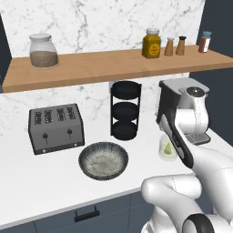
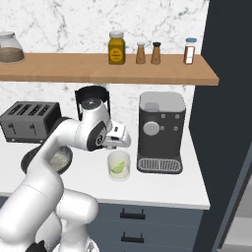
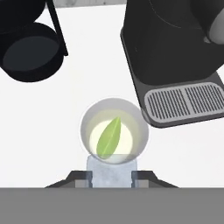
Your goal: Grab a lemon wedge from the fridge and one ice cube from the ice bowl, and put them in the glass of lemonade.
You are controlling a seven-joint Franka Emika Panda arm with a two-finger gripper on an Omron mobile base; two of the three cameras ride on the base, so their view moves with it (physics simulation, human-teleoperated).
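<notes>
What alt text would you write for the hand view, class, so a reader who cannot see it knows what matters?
Seen from above, the gripper holds an ice cube at the near rim of the glass of lemonade, where the lemon wedge already lies. The glass stands on the white counter, with the coffee machine beyond it to one side and a black tiered rack to the other.

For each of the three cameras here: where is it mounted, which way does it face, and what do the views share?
Left base view: behind-left, facing counter; arm lower right.
Right base view: behind-right; arm lower left, gripper above the glass of lemonade.
Hand view: looks down; fingertips grip an ice cube over the glass.
Shared: glass, lemon wedge, coffee machine.
</notes>
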